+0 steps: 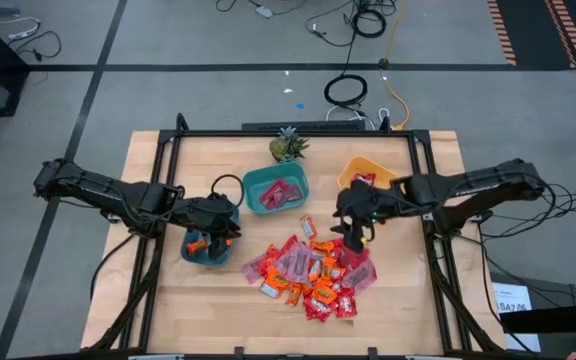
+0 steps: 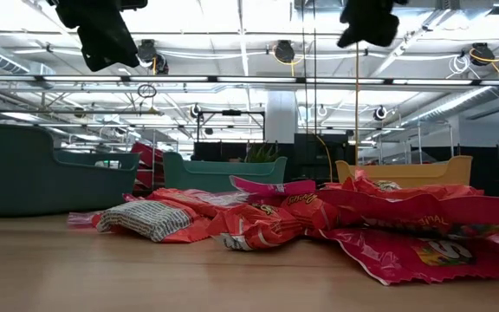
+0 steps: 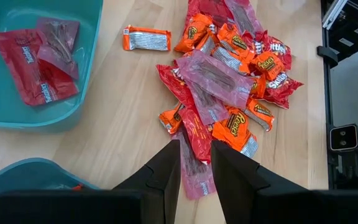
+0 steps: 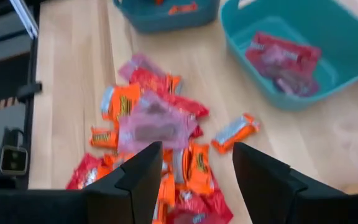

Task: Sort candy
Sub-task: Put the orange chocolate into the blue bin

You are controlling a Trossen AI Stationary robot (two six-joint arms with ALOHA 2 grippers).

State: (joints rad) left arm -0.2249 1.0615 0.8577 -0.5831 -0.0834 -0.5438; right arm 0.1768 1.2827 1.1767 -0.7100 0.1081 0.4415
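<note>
Red Skittles wrappers lie closest to the low camera, crumpled at the near edge of the candy heap on the wooden desk. That heap sits in the middle of the desk toward its front edge and mixes orange Reese's packs, red packs and pale pink-purple wrappers. One orange-ended silver candy lies apart from the heap, between it and the teal bowl.

That teal bowl, behind the heap, holds a few red and pink packs. A second, darker blue bowl stands at the heap's left with some orange candy in it, and a yellow bowl at the back right holds something red. A small green pineapple-like plant stands behind the teal bowl.

The left gripper hangs above the blue bowl, raised off the desk, its fingers a narrow gap apart with nothing between them; its wrist camera looks across the heap. The right gripper hangs above the back right edge of the heap, just in front of the yellow bowl, its fingers partly open and empty, clear of the candy beneath.
</note>
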